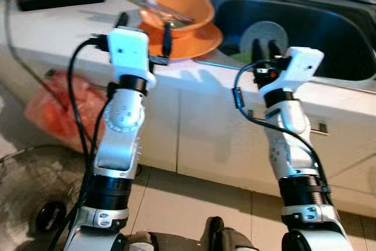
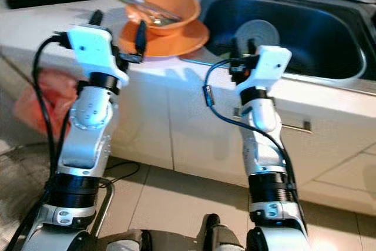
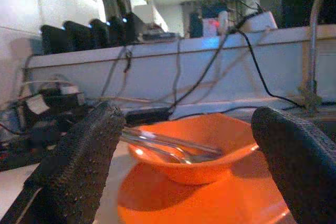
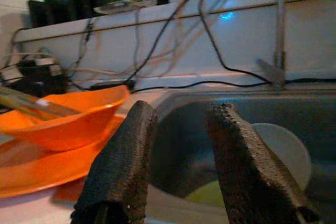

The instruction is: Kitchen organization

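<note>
Now we hold our left claw spread wide at the near rim of the glossy orange plate on the white tabletop. A rounded orange bowl sits on it, with shiny metal cutlery inside. Our right claw, fingers narrowly parted, hovers at the steel sink edge, where a round pale disc lies.
</note>
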Tool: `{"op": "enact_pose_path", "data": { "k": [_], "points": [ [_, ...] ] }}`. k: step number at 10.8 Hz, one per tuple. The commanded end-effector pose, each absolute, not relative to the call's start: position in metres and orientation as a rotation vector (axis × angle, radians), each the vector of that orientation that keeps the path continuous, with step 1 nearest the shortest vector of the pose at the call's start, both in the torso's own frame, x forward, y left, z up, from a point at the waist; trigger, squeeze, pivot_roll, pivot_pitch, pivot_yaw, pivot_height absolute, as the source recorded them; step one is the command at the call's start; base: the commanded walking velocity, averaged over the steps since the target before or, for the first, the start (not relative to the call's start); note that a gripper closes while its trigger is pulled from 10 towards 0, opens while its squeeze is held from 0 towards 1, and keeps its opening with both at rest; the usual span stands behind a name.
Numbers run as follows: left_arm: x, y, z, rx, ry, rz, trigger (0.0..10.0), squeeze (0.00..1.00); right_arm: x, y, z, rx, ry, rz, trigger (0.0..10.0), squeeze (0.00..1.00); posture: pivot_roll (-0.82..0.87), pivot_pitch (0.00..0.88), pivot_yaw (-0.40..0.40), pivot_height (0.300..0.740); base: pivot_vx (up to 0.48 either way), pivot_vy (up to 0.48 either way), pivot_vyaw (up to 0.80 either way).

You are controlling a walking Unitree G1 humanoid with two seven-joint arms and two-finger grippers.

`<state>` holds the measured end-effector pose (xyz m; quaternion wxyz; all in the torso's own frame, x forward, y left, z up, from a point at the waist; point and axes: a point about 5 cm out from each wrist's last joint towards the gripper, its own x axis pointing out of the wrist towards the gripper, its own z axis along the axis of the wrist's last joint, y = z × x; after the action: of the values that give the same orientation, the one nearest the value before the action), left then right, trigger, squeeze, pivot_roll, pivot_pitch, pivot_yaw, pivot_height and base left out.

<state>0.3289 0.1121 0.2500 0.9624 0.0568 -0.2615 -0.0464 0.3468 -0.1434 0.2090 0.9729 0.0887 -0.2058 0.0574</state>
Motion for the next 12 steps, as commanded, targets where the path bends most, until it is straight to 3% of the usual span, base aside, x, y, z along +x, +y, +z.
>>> {"op": "enact_pose_path", "data": {
  "k": [1, 3, 10, 12],
  "points": [
    [0.328, 0.112, 0.254, 0.126, -0.540, -0.088, 10.0, 0.00, 0.347, -0.145, 0.206, 0.175, -0.401, 0.104, 10.0, 0.00, 0.13, 0.188, -0.031, 0.740, 0.000, 0.000, 0.00],
    [0.329, 0.113, 0.253, 0.135, -0.537, -0.077, 10.0, 0.00, 0.347, -0.144, 0.206, 0.178, -0.399, 0.106, 10.0, 0.00, 0.13, 0.188, -0.032, 0.740, 0.000, 0.000, 0.00],
    [0.326, 0.112, 0.262, 0.143, -0.580, -0.075, 10.0, 0.00, 0.347, -0.143, 0.206, 0.187, -0.401, 0.107, 10.0, 0.00, 0.13, 0.191, -0.032, 0.740, 0.315, 0.000, 0.00],
    [0.325, 0.111, 0.264, 0.141, -0.590, -0.082, 10.0, 0.00, 0.347, -0.143, 0.206, 0.188, -0.401, 0.106, 10.0, 0.00, 0.13, 0.191, -0.032, 0.740, 0.000, 0.000, 0.00]
  ]
}}
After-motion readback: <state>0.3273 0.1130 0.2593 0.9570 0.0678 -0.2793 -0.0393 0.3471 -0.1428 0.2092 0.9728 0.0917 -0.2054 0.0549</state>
